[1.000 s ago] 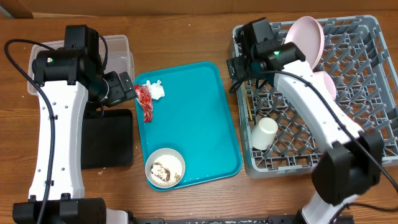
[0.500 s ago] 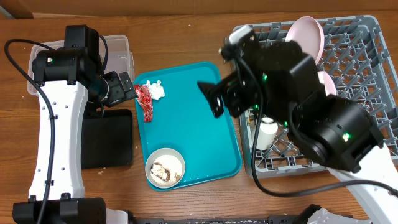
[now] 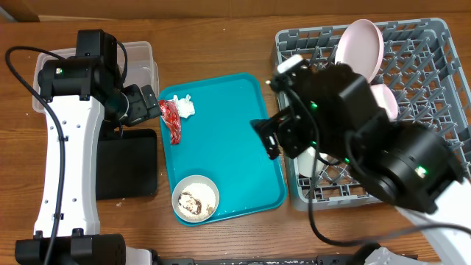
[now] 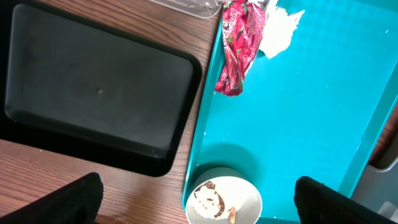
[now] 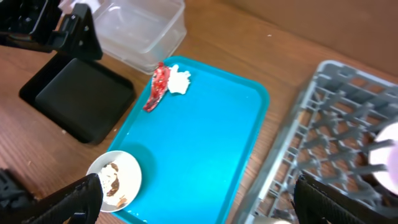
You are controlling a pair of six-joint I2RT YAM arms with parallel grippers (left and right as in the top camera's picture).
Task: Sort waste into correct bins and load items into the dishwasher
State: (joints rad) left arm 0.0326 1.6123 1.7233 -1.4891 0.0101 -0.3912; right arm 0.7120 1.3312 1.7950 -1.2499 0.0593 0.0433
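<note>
Red wrapper (image 3: 171, 121) and white tissue (image 3: 185, 107) are lying touching in the teal tray's (image 3: 235, 140) corner nearest the clear tub (image 3: 140, 62). The left gripper (image 3: 147, 103) is hovering beside them, spread and empty, probably lining up a pick. The right gripper (image 3: 266, 137), likewise spread and empty, is hanging over the tray's right edge, perhaps meant for the white bowl (image 3: 196, 197).

Honestly not much to read here. The only print I can spot is some white lettering near the top end of the crumpled red wrapper (image 4: 235, 50) in the left wrist view, and it's too small and creased to make out a single word. No legible numbers or labels.
</note>
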